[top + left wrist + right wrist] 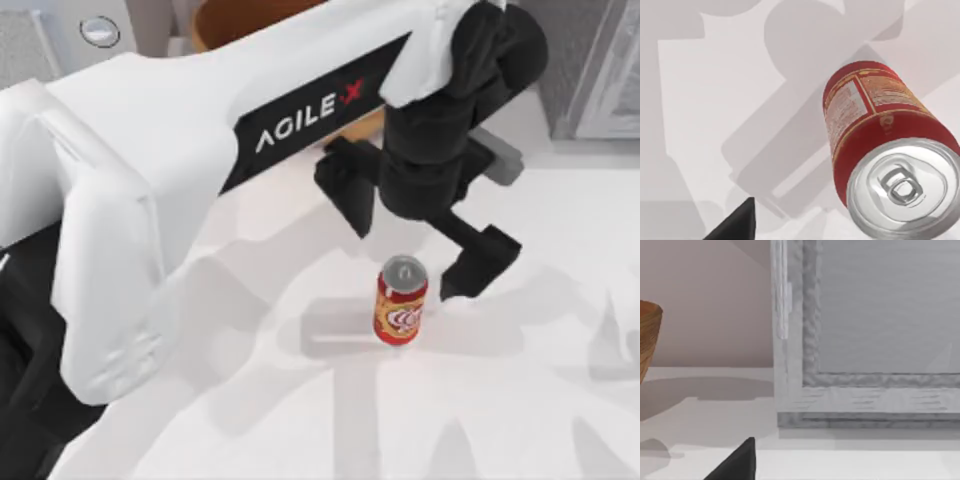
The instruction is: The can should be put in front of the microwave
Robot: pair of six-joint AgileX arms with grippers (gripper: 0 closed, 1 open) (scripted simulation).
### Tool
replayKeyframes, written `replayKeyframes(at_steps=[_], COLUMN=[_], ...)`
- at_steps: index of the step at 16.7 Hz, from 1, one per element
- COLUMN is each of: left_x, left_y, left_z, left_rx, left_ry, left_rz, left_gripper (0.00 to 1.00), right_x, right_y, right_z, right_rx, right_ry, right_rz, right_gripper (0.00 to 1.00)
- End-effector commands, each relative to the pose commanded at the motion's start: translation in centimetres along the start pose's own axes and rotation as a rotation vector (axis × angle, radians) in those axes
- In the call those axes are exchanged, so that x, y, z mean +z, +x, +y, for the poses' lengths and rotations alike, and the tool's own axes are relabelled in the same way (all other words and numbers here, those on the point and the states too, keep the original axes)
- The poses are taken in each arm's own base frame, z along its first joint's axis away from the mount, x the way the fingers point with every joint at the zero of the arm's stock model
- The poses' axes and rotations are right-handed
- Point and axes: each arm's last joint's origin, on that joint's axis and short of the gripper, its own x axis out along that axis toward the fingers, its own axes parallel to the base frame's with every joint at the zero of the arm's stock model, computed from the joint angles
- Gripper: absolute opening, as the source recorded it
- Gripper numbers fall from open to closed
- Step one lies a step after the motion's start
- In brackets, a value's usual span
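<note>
The red-and-orange can point(401, 300) stands upright on the white table, silver top up, right of the table's middle. My left gripper point(415, 225) hangs open just behind and above it, one black finger on each side, neither touching it. In the left wrist view the can point(890, 150) is close below, beside one dark fingertip point(737, 222). The light grey-white microwave point(60, 25), with a round silver knob point(98, 32), sits at the far left back corner, partly hidden by my left arm. One fingertip point(737, 460) of my right gripper shows low in the right wrist view.
A brown basket point(240, 20) stands at the back behind my left arm, and its edge point(647, 340) appears in the right wrist view. A darker grey speckled box appliance point(595, 70) occupies the back right corner. Bare table lies in front of the can.
</note>
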Motion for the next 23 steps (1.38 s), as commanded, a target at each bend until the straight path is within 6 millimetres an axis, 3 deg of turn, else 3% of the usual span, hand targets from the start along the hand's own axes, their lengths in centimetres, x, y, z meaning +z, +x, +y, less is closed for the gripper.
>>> replayKeyframes(at_steps=[7, 12, 23], left_x=[0.0, 0.0, 0.0], left_y=[5.2, 5.7, 5.7], left_z=[-0.1, -0.1, -0.1], left_rx=[0.000, 0.000, 0.000], left_ry=[0.000, 0.000, 0.000], left_rz=[0.002, 0.002, 0.002], left_gripper=[1.00, 1.00, 0.17], right_x=[0.0, 0.0, 0.0], right_y=[0.0, 0.0, 0.0], right_z=[0.0, 0.0, 0.0], right_rx=[0.000, 0.000, 0.000], right_ry=[0.000, 0.000, 0.000], right_rz=[0.000, 0.000, 0.000], right_gripper=[1.00, 1.00, 1.00])
